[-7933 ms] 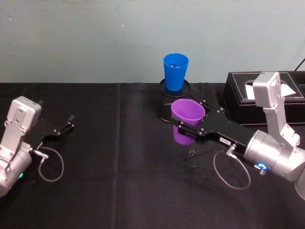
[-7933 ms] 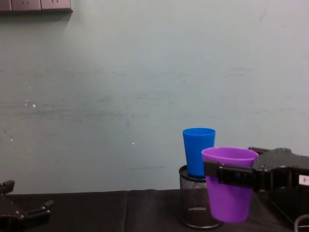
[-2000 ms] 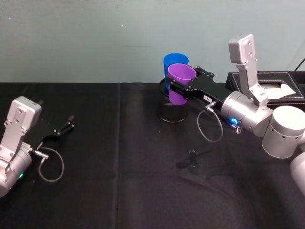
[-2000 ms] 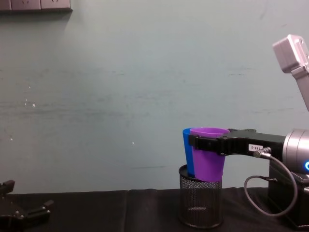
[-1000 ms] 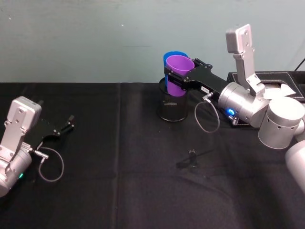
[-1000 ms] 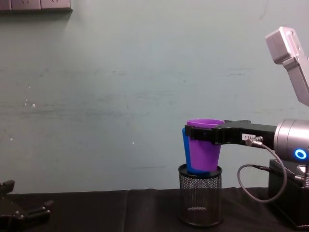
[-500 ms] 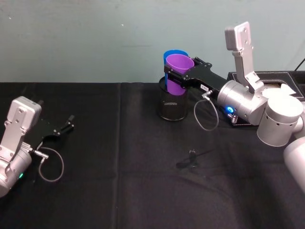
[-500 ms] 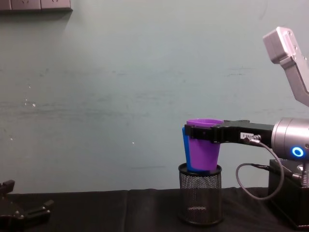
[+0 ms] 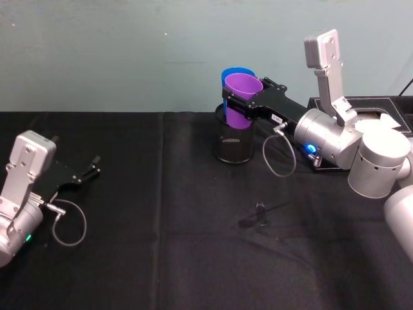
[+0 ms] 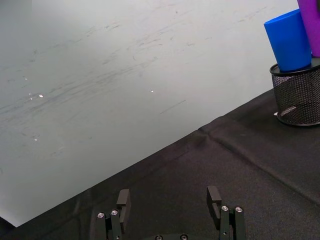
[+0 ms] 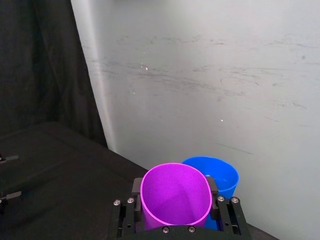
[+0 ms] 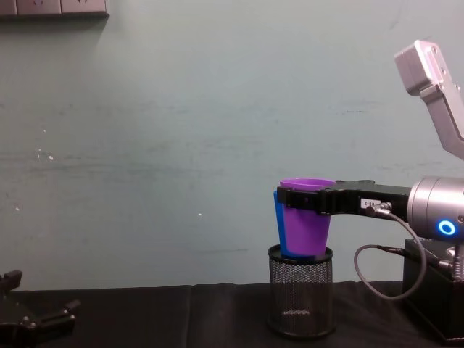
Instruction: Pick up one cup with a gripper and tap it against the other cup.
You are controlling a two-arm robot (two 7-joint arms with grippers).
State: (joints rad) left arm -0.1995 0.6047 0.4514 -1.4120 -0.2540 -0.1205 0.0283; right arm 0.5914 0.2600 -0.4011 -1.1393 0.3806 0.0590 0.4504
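Now right claw (image 9: 235,108) clamped on purple cup (image 9: 245,90), held upright just above mesh holder (image 9: 233,148), against blue cup (image 9: 231,73) standing on holder. Left claw (image 9: 92,166) apart, parked at bench (image 9: 161,226) left side.

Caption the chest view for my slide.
Right hand holds the purple cup close in front of the blue cup on the mesh pen holder; left hand parked low at left.

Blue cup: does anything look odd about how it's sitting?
Yes. The blue cup is perched on top of the black mesh pen holder, raised off the table. The right gripper holds the purple cup close beside it; contact unclear. The left gripper is parked open at the left.
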